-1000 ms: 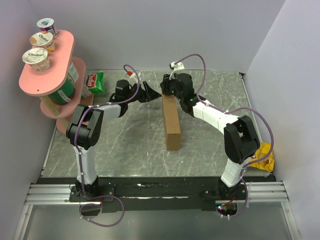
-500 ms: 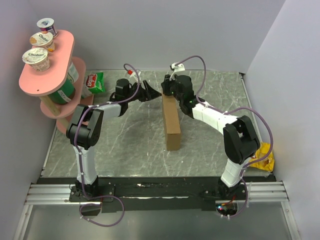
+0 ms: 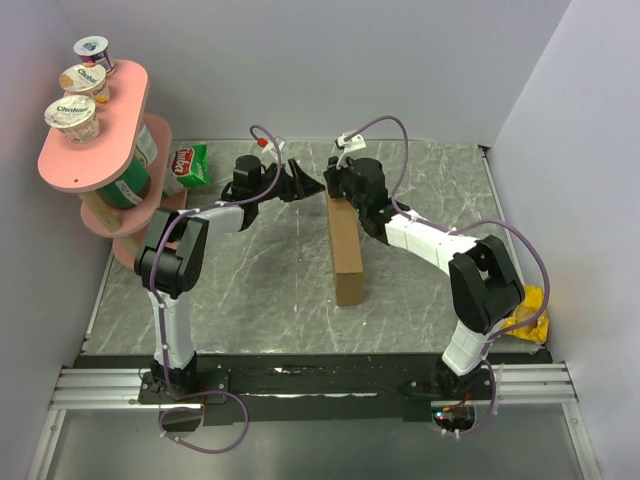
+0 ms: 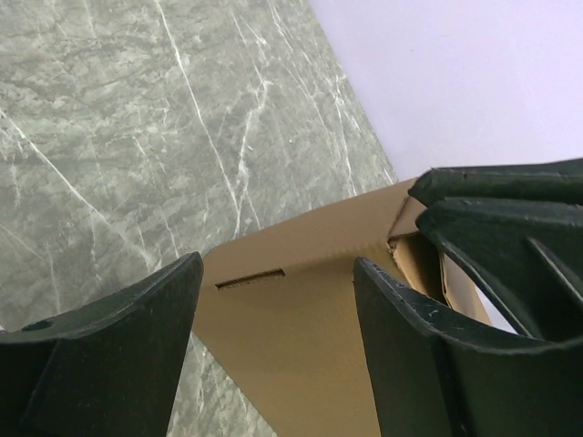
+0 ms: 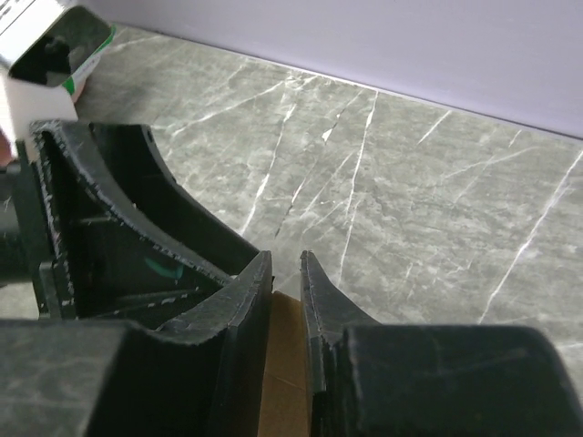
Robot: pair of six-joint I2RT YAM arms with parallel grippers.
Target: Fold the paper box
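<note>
The paper box [image 3: 345,250], plain brown cardboard, stands on its thin edge in the middle of the table and runs from near to far. My right gripper [image 3: 335,190] is at its far top corner. In the right wrist view the two fingers [image 5: 246,300] press a strip of the paper box [image 5: 287,364] between them, with my right gripper [image 5: 285,264] shut on it. My left gripper [image 3: 312,186] is open just left of that corner, tips almost touching the right one. In the left wrist view my left gripper [image 4: 278,269] frames the slotted side of the paper box [image 4: 301,319], holding nothing.
A pink three-tier shelf [image 3: 90,150] with three yogurt cups stands at the far left, with a green can [image 3: 130,180] under its top tier. A green packet [image 3: 190,165] lies beside it. A yellow bag [image 3: 525,315] lies at the right edge. Walls close the back and sides.
The right gripper's jaws have closed in on the box's far top edge, and its wrist has shifted slightly toward the near side. The left gripper has barely moved, staying open.
</note>
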